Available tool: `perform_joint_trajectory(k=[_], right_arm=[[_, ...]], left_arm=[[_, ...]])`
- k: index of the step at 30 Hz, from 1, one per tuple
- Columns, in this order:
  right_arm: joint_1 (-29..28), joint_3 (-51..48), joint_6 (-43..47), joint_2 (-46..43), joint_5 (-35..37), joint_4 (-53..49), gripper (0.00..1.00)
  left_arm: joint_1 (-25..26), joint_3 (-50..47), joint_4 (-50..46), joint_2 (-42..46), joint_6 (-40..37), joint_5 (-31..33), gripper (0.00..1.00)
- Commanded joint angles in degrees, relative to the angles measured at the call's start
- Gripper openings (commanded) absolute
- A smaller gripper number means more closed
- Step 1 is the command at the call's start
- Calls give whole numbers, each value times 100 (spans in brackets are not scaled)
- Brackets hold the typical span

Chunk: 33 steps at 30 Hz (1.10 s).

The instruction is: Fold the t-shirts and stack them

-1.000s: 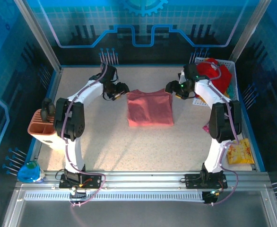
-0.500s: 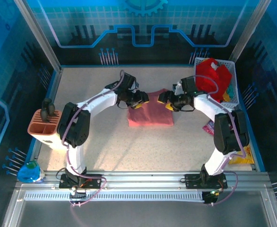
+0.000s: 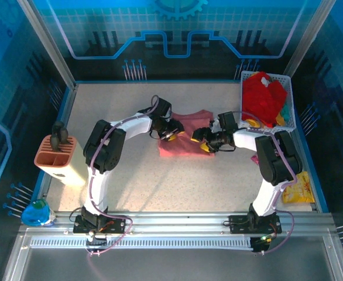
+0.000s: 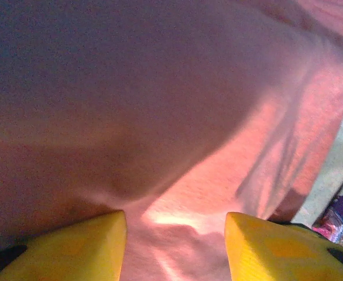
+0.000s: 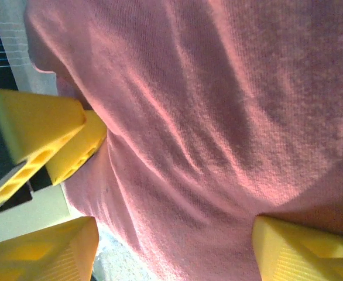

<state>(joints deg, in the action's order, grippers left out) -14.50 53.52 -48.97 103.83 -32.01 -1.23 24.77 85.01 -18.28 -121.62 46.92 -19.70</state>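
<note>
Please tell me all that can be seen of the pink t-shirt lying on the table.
The pink t-shirt is soft, finely knitted cloth, dusty salmon, folded to a rough rectangle and lying flat on the table, slightly wrinkled. The left claw and right claw are over it, fingers apart, close to or touching the cloth.

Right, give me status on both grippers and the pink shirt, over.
Left gripper open, right gripper open, both low over the pink t-shirt. Shirt folded, mid-table. Red t-shirt in the basket. Snack packet far right, clear of it.
</note>
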Motion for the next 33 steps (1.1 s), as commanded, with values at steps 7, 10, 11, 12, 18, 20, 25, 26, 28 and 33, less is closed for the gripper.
perform_joint_trajectory(k=[7,10,11,12,18,20,25,26,28,33], right_arm=[[131,-245,304,-75,564,-642,70],[129,-83,417,-222,507,-783,71],[136,-10,451,-262,464,-826,71],[131,95,488,-308,397,-867,71],[111,886,673,-570,232,-1182,73],[105,1128,732,-568,284,-1227,74],[77,1873,889,-97,343,-1312,75],[67,2012,894,45,353,-1290,75],[59,2261,865,347,300,-1220,75],[109,2839,861,1169,257,-1072,75]], left_arm=[[-555,165,-944,-59,-763,458,48],[-654,150,-1126,184,-879,501,48],[-658,141,-1151,311,-909,506,48],[-650,118,-1160,465,-921,489,48],[-441,-172,-1107,1401,-839,237,48],[-299,-416,-930,1646,-677,133,49],[226,-1142,-173,1935,-113,-47,49],[335,-1239,-65,1914,-36,-18,49],[481,-1385,134,1792,100,36,49],[557,-1726,521,1361,246,149,48]])
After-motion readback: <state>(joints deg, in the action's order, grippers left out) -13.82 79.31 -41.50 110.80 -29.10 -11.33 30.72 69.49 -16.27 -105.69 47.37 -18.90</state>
